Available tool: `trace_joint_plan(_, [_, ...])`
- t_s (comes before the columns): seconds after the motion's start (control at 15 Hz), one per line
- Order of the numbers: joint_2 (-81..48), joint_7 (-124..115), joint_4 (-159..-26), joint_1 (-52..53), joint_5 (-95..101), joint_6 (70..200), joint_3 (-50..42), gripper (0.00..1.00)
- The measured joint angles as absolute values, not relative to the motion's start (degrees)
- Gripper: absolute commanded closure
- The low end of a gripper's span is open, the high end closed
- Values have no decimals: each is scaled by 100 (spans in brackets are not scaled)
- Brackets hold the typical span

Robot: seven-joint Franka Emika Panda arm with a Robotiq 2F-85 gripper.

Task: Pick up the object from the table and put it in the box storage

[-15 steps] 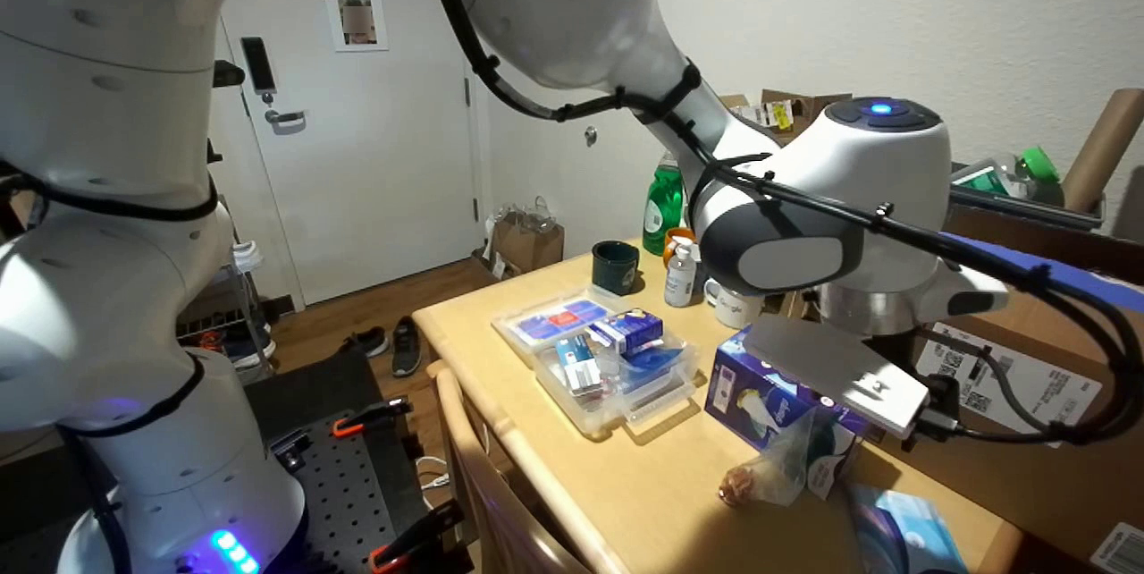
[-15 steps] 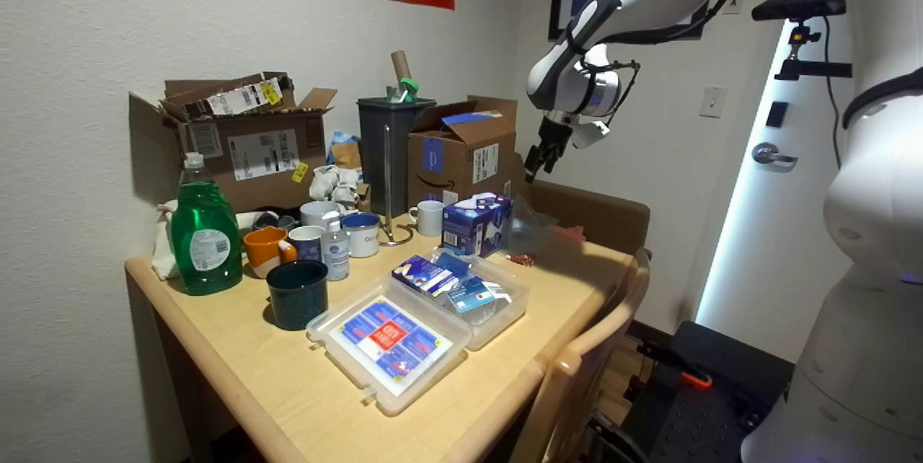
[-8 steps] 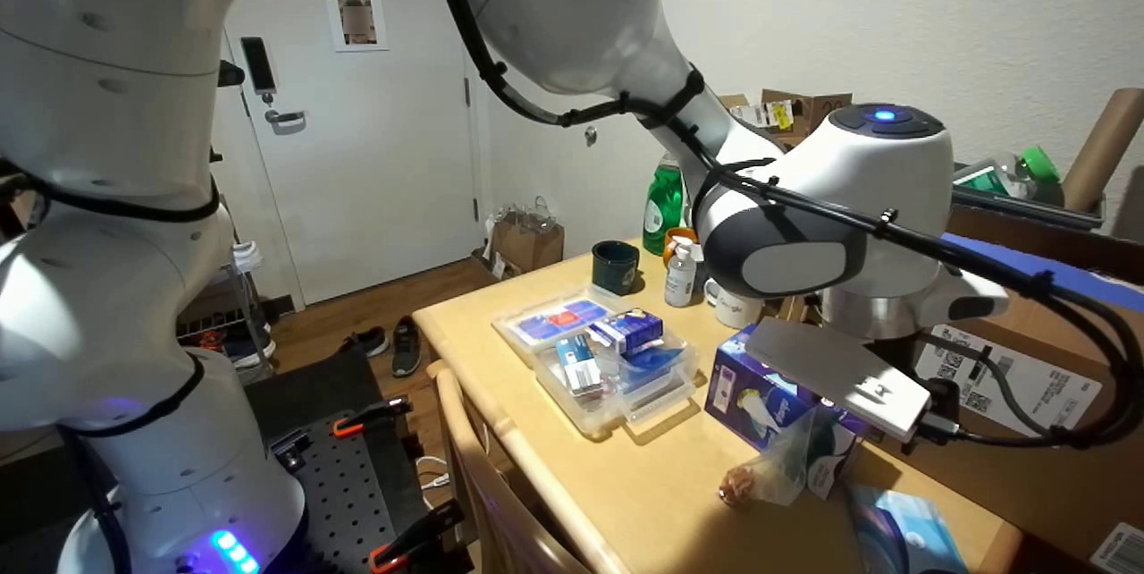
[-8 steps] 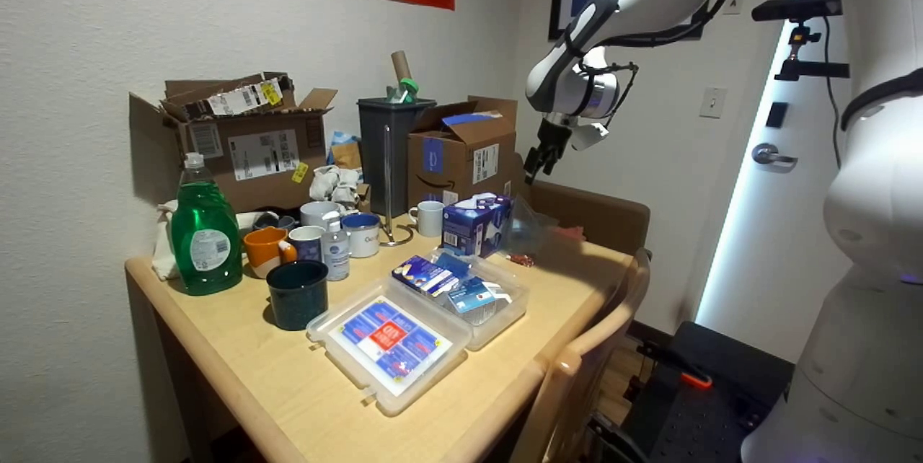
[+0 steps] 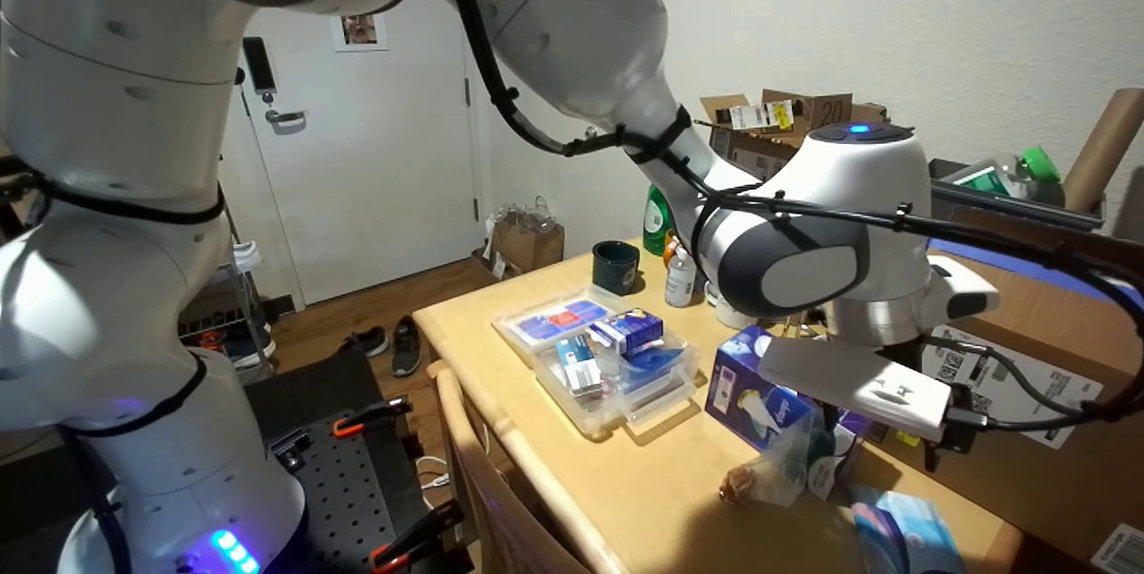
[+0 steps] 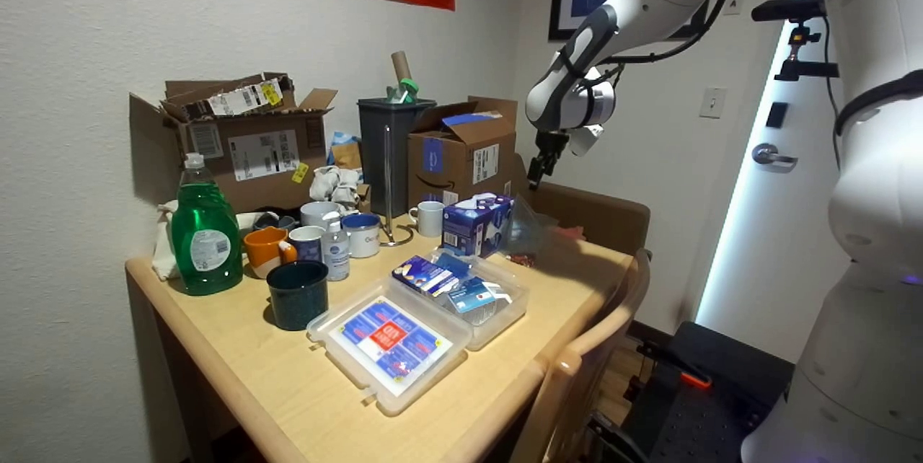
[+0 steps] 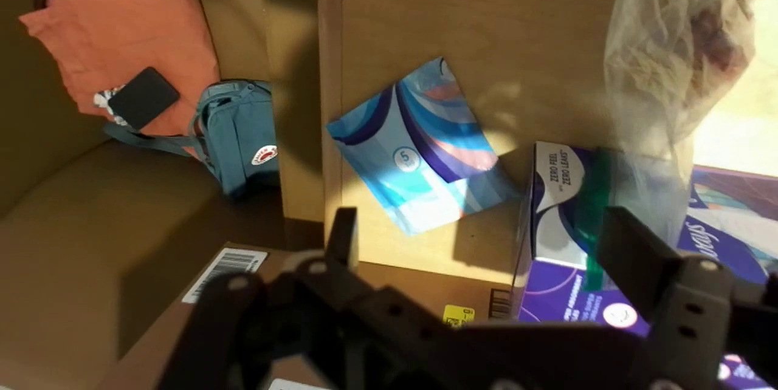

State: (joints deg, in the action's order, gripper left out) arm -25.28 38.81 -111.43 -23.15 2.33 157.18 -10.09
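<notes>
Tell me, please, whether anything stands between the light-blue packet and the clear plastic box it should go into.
Yes: in an exterior view, the purple carton and see-through bag lie roughly between the packet and the clear plastic box. A raised path would probably clear both.

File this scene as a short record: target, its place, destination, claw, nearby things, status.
target: light-blue packet with purple and pink swirls
place: lying on the table, beside the large purple carton; whether they touch is unclear
destination: clear plastic tray, lid open, small boxes inside
claw: open, holding nothing, hanging above table height
nearby: see-through bag with reddish-brown contents, overlapping the carton in the wrist view
status: packet not yet picked up
</notes>
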Motion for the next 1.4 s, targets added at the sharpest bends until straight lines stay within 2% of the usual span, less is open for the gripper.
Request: trace_joint_plan(1.4, [-4399, 3952, -9760, -2535, 1057, 15904, -817, 0])
